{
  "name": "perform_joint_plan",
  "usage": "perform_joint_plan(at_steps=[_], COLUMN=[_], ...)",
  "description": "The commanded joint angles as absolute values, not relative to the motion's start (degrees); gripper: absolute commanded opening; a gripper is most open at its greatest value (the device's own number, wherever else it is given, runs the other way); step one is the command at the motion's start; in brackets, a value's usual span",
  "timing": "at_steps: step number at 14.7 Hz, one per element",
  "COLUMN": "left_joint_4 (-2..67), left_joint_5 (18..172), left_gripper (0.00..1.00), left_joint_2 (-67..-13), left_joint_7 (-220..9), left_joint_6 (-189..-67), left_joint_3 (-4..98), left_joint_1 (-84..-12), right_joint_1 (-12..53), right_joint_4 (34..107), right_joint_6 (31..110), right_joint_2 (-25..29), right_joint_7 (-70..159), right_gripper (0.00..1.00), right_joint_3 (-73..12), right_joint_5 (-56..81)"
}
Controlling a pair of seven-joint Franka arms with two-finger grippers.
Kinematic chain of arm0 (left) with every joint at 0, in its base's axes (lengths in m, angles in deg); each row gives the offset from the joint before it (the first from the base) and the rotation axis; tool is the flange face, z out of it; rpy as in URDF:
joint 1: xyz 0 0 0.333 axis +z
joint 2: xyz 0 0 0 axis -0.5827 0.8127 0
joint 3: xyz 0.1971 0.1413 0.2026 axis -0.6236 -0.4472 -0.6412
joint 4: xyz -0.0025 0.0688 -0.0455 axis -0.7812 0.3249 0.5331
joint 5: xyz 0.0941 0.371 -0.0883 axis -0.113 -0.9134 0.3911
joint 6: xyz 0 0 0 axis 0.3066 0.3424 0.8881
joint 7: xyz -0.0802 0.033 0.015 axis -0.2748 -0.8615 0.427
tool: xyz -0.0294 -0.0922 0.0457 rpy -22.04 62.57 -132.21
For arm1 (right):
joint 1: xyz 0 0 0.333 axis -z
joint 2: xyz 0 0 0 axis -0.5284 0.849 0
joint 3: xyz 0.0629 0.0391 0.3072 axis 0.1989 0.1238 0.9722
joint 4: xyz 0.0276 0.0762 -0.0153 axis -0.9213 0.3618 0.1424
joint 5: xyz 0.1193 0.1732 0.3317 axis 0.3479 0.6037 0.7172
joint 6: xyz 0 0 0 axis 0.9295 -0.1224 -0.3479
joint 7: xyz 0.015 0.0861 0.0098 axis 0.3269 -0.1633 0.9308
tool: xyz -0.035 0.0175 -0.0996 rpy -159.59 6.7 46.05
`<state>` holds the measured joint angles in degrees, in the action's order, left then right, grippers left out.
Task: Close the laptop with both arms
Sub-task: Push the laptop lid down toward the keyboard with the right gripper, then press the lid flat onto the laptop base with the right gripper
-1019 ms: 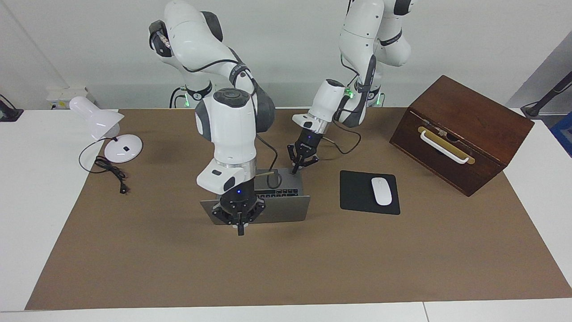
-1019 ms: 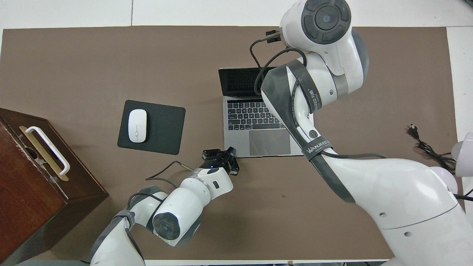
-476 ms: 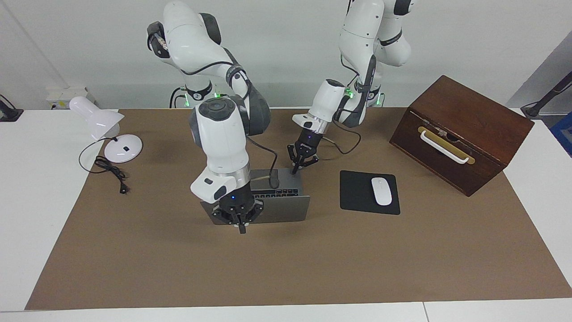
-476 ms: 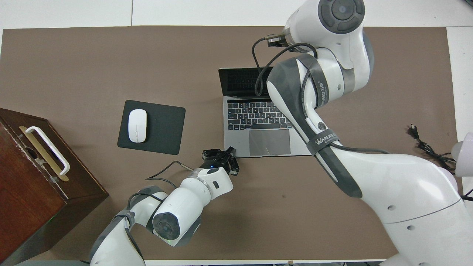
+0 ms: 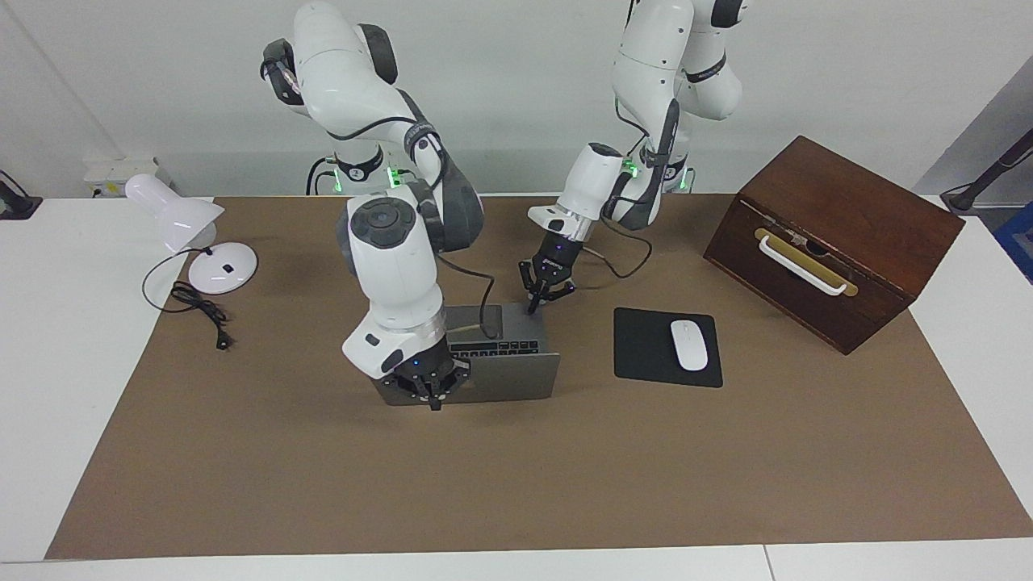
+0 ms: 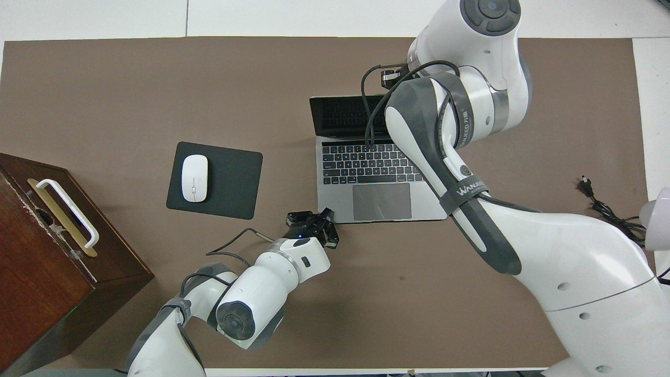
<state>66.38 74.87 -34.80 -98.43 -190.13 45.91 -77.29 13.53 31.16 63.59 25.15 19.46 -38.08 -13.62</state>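
The silver-grey laptop (image 5: 516,375) stands open on the brown mat, its lid raised and its keys and trackpad showing in the overhead view (image 6: 366,162). My right gripper (image 5: 436,401) is shut and empty. It hangs just behind the lid near the top edge, at the end toward the right arm. The right arm hides it in the overhead view. My left gripper (image 5: 533,305) is shut, with its tip at the corner of the laptop's base nearest the robots, toward the left arm's end (image 6: 315,217).
A black mouse pad (image 5: 641,355) with a white mouse (image 5: 688,344) lies beside the laptop toward the left arm's end. A dark wooden box (image 5: 839,234) stands past it. A white lamp (image 5: 186,222) and its cable (image 5: 202,311) are at the right arm's end.
My right gripper has come down and in toward the back of the laptop's lid, and the right arm's elbow has swung. The lid's angle looks the same. The left arm has not moved.
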Motion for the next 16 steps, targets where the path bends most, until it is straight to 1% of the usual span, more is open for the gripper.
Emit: perform_joint_plan(at_steps=[1, 5, 7, 9, 11, 13, 16], left_joint_4=[65.8, 65.8, 65.8, 65.8, 65.8, 65.8, 65.8], left_joint_5=[75.3, 75.3, 75.3, 75.3, 75.3, 75.3, 75.3], left_gripper=[0.0, 0.0, 0.0, 0.0, 0.0, 0.0, 0.0], left_joint_2=[-31.4, -31.4, -31.4, -31.4, -31.4, -31.4, -31.4], left_joint_7=[-97.4, -97.4, -97.4, -97.4, -97.4, -97.4, -97.4], left_joint_6=[-190.7, -190.7, -190.7, -190.7, -190.7, -190.7, -190.7], left_joint_3=[45.1, 45.1, 45.1, 45.1, 45.1, 45.1, 45.1], left_joint_1=[-76.8, -76.7, -76.6, -76.6, -76.6, -76.6, -76.6], right_joint_1=[14.4, 15.5, 15.9, 15.8, 15.9, 16.0, 16.0], right_joint_4=[33.5, 33.6, 33.7, 34.3, 34.9, 36.6, 39.3], right_joint_6=[60.4, 56.9, 55.7, 54.6, 51.6, 48.7, 46.6], right_joint_2=[23.5, 23.5, 24.2, 24.7, 24.9, 24.8, 23.9], right_joint_7=[18.6, 18.6, 18.6, 18.1, 17.9, 17.8, 14.1], right_gripper=[0.0, 0.0, 0.0, 0.0, 0.0, 0.0, 0.0], right_joint_3=[-37.6, -37.6, -37.6, -37.6, -37.6, -37.6, -37.7], right_joint_5=[-11.0, -10.3, -7.0, -6.6, -6.6, -6.8, -7.3])
